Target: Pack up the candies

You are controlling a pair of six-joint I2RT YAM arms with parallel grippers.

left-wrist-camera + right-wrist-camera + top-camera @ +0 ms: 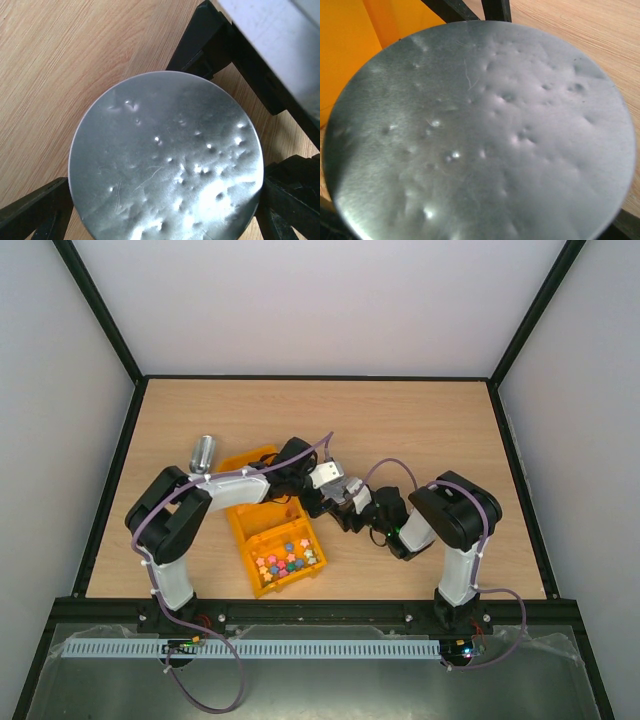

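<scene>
Between the left fingers (35, 212), spread wide, sits a dented silver disc (165, 160); I cannot tell whether they grip it. The right fingers (626, 227) flank it too, their hold equally unclear. The candies (287, 560) lie in the orange box (262, 525) at 7 o'clock of the disc on the worktop (430, 430). This looks like a handover: one side should hold firm before the other lets go.

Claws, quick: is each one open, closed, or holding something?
Left claw: jaws wide, either side of the dented metal disc; grip cannot be told.
Right claw: same disc fills the gap between its jaws; grip cannot be told.
</scene>
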